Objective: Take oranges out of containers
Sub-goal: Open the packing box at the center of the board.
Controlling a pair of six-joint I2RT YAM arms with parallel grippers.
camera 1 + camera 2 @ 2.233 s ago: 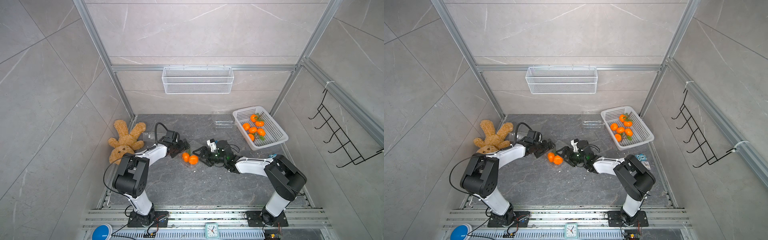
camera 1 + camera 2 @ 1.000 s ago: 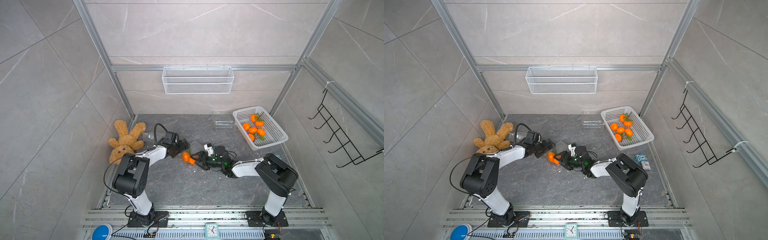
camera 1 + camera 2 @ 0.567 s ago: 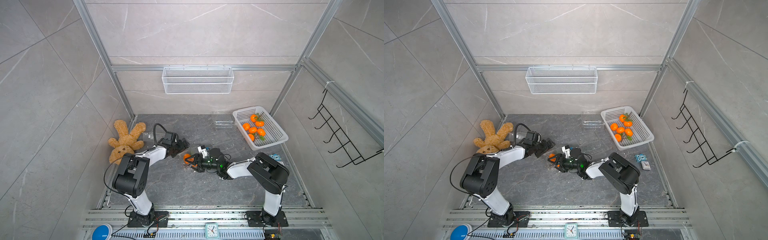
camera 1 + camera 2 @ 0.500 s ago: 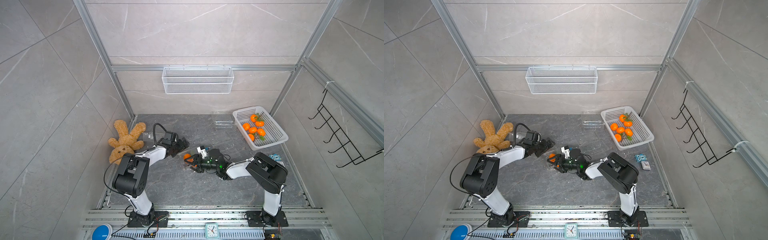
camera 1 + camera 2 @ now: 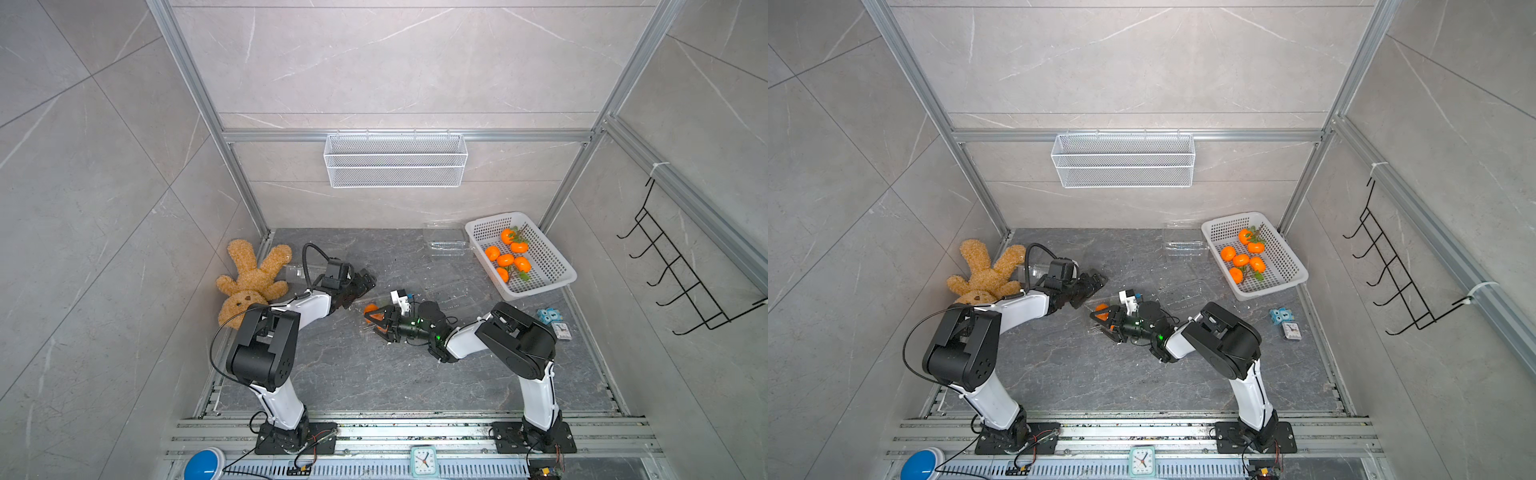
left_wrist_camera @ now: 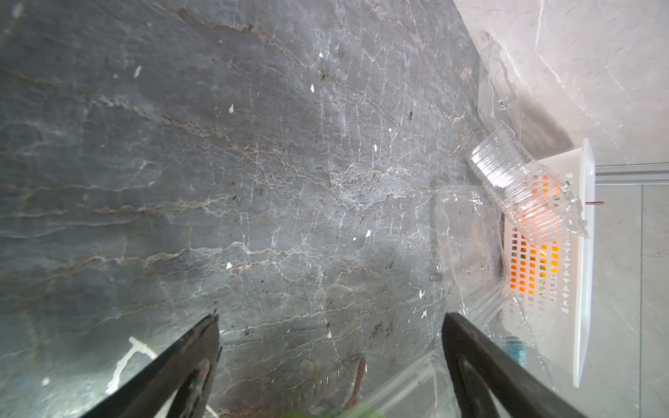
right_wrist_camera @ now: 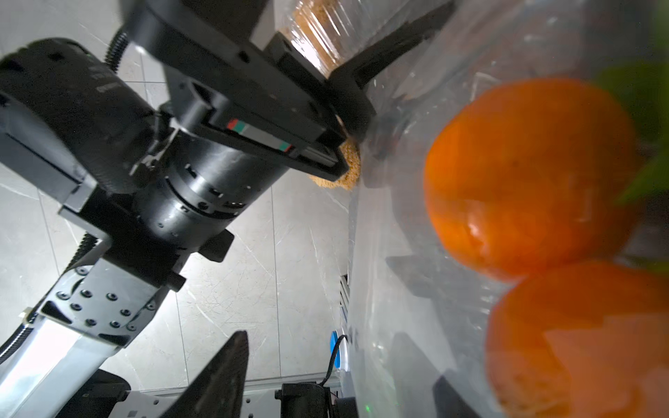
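Your grey tabletop carries a white basket of oranges. The right wrist view best shows two more oranges inside the clear container. The right gripper has reached them, grip unclear; left gripper gapes.

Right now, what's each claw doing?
Left claw: open wide at the clear clamshell.
Right claw: at the clamshell's oranges; open or gripping cannot be told.

Bright, even light; close oranges blur at the wrist.
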